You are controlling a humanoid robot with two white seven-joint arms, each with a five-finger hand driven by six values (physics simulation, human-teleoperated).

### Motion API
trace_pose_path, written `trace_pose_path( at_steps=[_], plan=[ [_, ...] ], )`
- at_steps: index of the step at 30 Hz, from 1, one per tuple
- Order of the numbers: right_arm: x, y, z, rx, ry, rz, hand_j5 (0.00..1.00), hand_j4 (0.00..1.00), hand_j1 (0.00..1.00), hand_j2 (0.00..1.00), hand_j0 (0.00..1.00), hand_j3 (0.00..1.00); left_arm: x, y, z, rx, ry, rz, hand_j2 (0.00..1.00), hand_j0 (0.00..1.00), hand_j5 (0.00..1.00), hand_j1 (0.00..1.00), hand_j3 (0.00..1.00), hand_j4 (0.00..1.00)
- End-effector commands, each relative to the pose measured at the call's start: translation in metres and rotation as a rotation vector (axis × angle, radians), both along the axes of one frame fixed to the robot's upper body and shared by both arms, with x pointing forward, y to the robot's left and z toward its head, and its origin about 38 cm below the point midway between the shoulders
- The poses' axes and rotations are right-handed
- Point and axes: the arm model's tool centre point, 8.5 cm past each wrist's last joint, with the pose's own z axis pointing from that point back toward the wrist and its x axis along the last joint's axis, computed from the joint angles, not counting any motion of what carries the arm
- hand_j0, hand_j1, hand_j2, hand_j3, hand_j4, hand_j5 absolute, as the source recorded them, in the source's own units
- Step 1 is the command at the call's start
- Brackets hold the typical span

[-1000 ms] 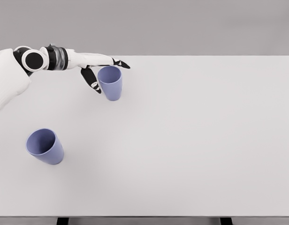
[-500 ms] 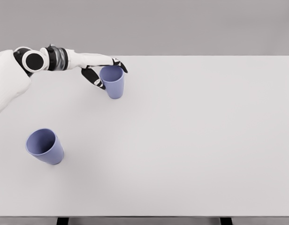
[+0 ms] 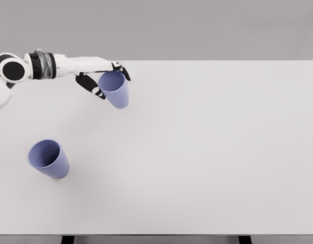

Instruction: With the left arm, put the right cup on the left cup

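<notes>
In left hand (image 3: 95,76): unmarked right cup (image 3: 115,89)

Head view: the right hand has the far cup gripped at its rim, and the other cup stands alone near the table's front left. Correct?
Not quite: the head view shows the left hand gripping the far cup; its arm enters from the left. The other cup stands alone near front left.

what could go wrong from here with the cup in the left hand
1. The left hand grips the right cup only near its rim, and the cup already tilts; it might slip or rotate further in transit.
2. The left cup stands unsupported on the table and looks narrow. If the held cup arrives tilted or off-centre, it could knock that cup over rather than settle on it.
3. Both cups taper alike, so a stack may jam crookedly or slide off.
</notes>
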Motion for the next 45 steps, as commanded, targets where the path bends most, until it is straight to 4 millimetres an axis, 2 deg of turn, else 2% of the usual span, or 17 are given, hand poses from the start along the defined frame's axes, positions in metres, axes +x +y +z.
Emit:
trace_pose_path(
  at_steps=[1,8,13,18,22,25,26,30,39,43,45],
  plan=[
    [0.000,0.000,0.000,0.000,0.000,0.002,1.00,1.00,1.00,1.00,1.00,1.00,-0.012,0.020,0.021,-0.035,-0.022,-0.001,0.56,0.56,0.56,0.56,0.56,0.56],
    [0.000,0.000,0.000,0.000,0.000,0.000,1.00,1.00,1.00,1.00,1.00,1.00,-0.058,0.068,0.060,-0.080,-0.042,-0.011,0.55,0.55,0.55,0.55,0.55,0.55],
    [0.000,0.000,0.000,0.000,0.000,0.000,1.00,1.00,1.00,1.00,1.00,1.00,-0.086,0.090,0.083,-0.078,-0.054,-0.009,0.55,0.55,0.55,0.55,0.55,0.55],
    [0.000,0.000,0.000,0.000,0.000,0.000,1.00,1.00,1.00,1.00,1.00,1.00,-0.129,0.121,0.113,-0.057,-0.068,0.010,0.55,0.55,0.55,0.55,0.55,0.55],
    [0.000,0.000,0.000,0.000,0.000,0.000,1.00,1.00,1.00,1.00,1.00,1.00,-0.144,0.133,0.124,-0.046,-0.071,0.029,0.55,0.55,0.55,0.55,0.55,0.55],
    [0.000,0.000,0.000,0.000,0.000,0.000,1.00,1.00,1.00,1.00,1.00,1.00,-0.147,0.136,0.124,-0.046,-0.065,0.036,0.55,0.55,0.55,0.55,0.55,0.55],
    [0.001,0.000,0.000,0.000,-0.002,0.002,1.00,1.00,1.00,1.00,1.00,1.00,-0.151,0.142,0.126,-0.037,-0.067,0.048,0.55,0.55,0.55,0.55,0.55,0.55],
    [0.000,0.000,0.000,0.000,0.000,0.000,1.00,1.00,1.00,1.00,1.00,1.00,-0.162,0.142,0.136,-0.041,-0.076,0.039,0.55,0.55,0.55,0.55,0.55,0.55],
    [0.000,0.000,0.000,0.000,0.000,0.002,1.00,1.00,1.00,1.00,1.00,1.00,-0.165,0.144,0.136,-0.041,-0.070,0.044,0.55,0.55,0.55,0.55,0.55,0.55],
    [0.001,0.000,0.000,0.000,-0.002,0.002,1.00,1.00,1.00,1.00,1.00,1.00,-0.174,0.143,0.141,-0.046,-0.069,0.032,0.55,0.55,0.55,0.55,0.55,0.55],
    [0.000,0.000,0.000,0.000,0.000,0.000,1.00,1.00,1.00,1.00,1.00,1.00,-0.179,0.142,0.137,-0.040,-0.053,0.026,0.55,0.55,0.55,0.55,0.55,0.55]
  ],
)
